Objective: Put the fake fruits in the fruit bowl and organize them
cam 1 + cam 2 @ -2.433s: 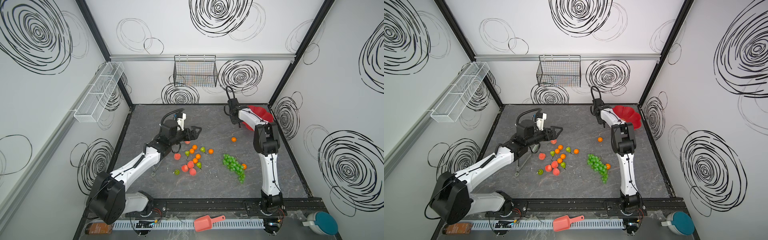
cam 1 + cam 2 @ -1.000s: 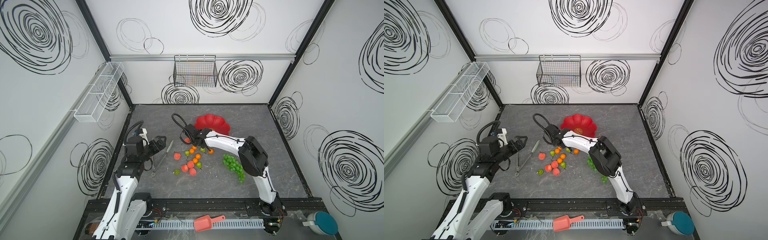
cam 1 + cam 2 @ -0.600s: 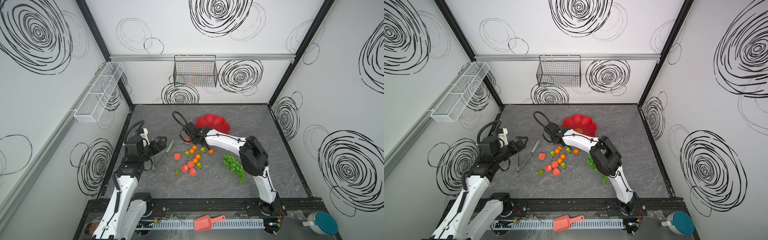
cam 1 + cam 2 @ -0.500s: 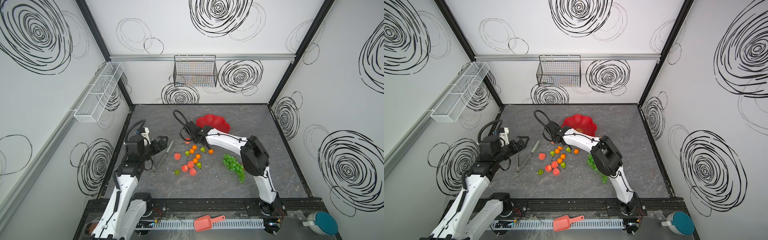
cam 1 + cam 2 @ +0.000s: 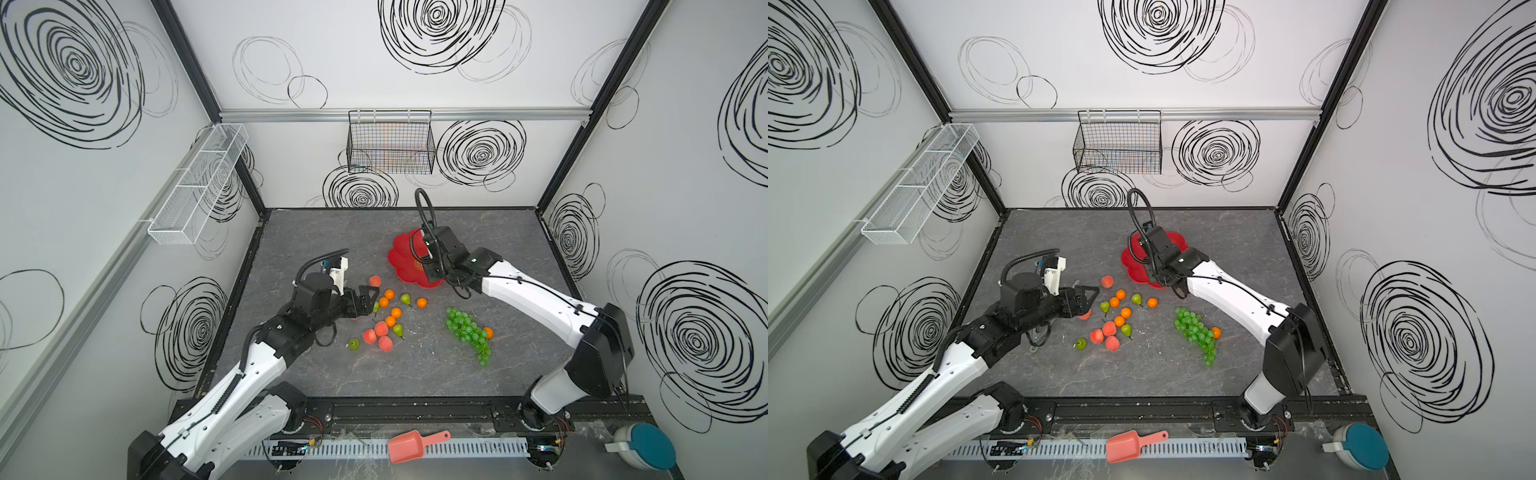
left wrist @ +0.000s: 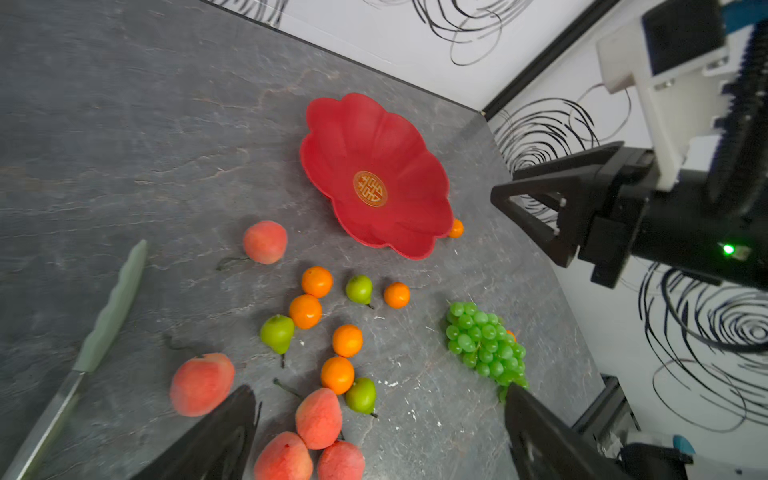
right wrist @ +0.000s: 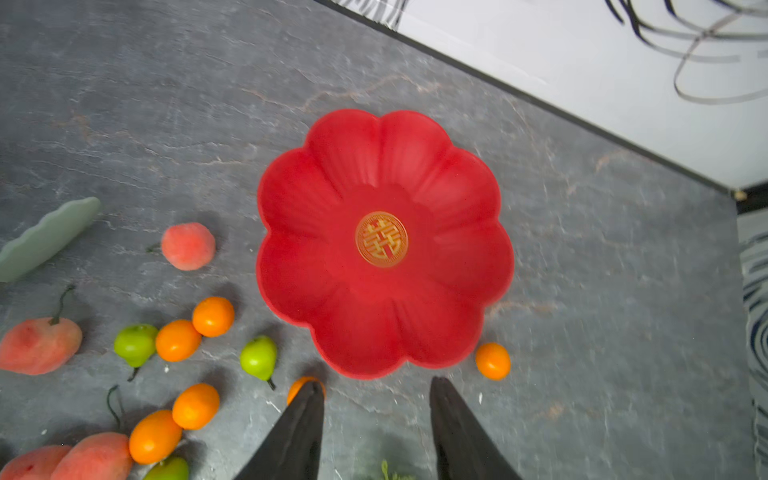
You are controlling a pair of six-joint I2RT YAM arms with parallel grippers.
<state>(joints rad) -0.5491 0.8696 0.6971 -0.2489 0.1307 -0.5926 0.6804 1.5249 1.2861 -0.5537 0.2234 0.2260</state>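
We log glossy red flower bowl (image 7: pixel 324 174) holding only gold mark (image 7: pixel 381 239); plastic fruits (image 6: pixel 305 311) on table (image 5: pixel 332 232), mostly its 7 o'clock; left tool (image 5: pixel 368 300), right tool (image 7: pixel 376 382) agape.

a: how do the 2 arms sit?
b: the left arm (image 5: pixel 257 370) stretches forward from its base with the elbow bent. the left gripper (image 5: pixel 1091 300) points toward the middle, jaws spread wide.
a: and the right?
b: the right arm (image 5: pixel 540 301) folds at the elbow and reaches back and inward. the right gripper (image 7: pixel 374 390) tilts downward, jaws parted.
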